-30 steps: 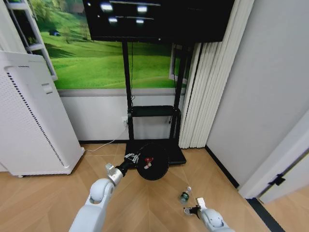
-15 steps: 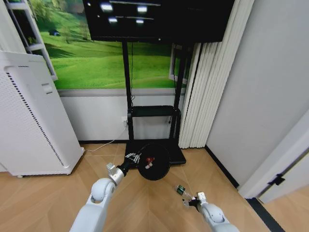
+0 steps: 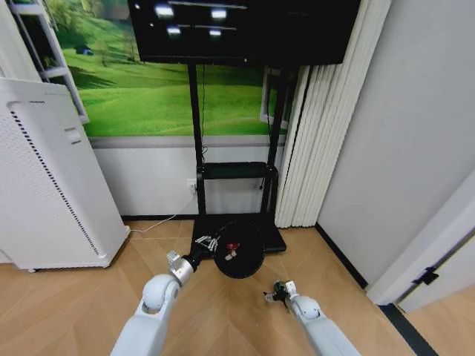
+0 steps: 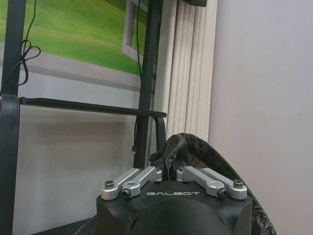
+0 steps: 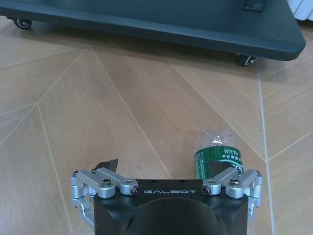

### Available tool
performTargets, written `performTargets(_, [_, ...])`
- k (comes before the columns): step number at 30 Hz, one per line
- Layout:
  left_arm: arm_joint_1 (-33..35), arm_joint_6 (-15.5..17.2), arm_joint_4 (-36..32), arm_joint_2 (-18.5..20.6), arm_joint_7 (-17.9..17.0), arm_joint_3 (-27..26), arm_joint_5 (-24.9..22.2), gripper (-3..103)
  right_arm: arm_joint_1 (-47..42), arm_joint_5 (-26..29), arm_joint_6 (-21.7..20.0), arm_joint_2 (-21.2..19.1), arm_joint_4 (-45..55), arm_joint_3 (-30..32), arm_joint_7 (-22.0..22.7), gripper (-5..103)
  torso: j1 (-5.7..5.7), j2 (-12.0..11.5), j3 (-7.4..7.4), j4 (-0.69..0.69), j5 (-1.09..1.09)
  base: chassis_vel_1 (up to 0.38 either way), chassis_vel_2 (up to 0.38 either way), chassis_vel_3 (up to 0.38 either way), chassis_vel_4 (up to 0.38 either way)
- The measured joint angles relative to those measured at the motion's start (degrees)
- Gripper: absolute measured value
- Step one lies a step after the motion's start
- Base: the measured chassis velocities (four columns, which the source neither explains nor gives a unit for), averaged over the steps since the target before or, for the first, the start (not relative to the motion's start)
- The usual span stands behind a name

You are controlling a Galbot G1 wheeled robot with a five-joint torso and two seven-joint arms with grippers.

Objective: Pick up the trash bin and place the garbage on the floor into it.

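The small black round wire-mesh trash bin [image 3: 238, 249] is held up off the herringbone wooden floor [image 3: 89, 304] by the left claw [image 3: 207, 244], which is clenched on the bin's rim. In the left wrist view that rim [image 4: 205, 152] is seen pinched right at the claw [image 4: 171, 172]. The bin is tipped so its mouth faces the head camera, and a red-and-white scrap [image 3: 231, 246] is seen lying inside it. The bin is carried just in front of the black wheeled stand base [image 3: 276, 239] under the dark wall screen [image 3: 245, 30].

Lower and to the right, the right claw [image 3: 275, 294] is stretched out low over the floor. A small green-labelled clear plastic bottle [image 3: 280, 288] is seen at its tip. In the right wrist view the bottle [image 5: 218, 154] is shown against one side of the claw [image 5: 166, 169], beside the finger [image 5: 234, 182] there, while the other finger [image 5: 106, 166] stands well apart; the claw is spread wide, and whether the bottle is truly gripped cannot be told.

A tall white perforated cabinet [image 3: 44, 178] is seen on the left, pleated white curtains [image 3: 315, 133] on the right.
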Motion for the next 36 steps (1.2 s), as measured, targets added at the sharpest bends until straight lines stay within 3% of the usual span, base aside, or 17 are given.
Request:
performTargets(12, [0.65,0.13,-0.57,-0.74,-0.26,-0.16,0.98,8,-0.33,1.69,1.01,-1.34,0.05,0.60,0.60,100,0.00,0.00,0.00,0.00,0.00,0.000,0.000,0.000,0.000])
performTargets(29, [1.25,0.12,-0.96,-0.71,-0.18,-1.02,0.89,8,3.21,-1.55,3.55,-0.32,-8.84,0.90,1.72,102,0.00,0.00,0.00,0.00,0.01,0.000,0.000,0.000,0.000])
performTargets(35, [0.86,0.05,-0.96,-0.30,-0.16,-1.44,0.31,8,4.10,-4.04,3.53,0.86,-10.23,0.90,2.07,78,0.00,0.00,0.00,0.00,0.01,0.000,0.000,0.000,0.000])
performTargets(36, [0.86,0.05,-0.96,-0.30,-0.16,-1.44,0.31,8,4.10,-4.04,3.53,0.86,-10.23,0.90,2.07,78,0.00,0.00,0.00,0.00,0.01,0.000,0.000,0.000,0.000])
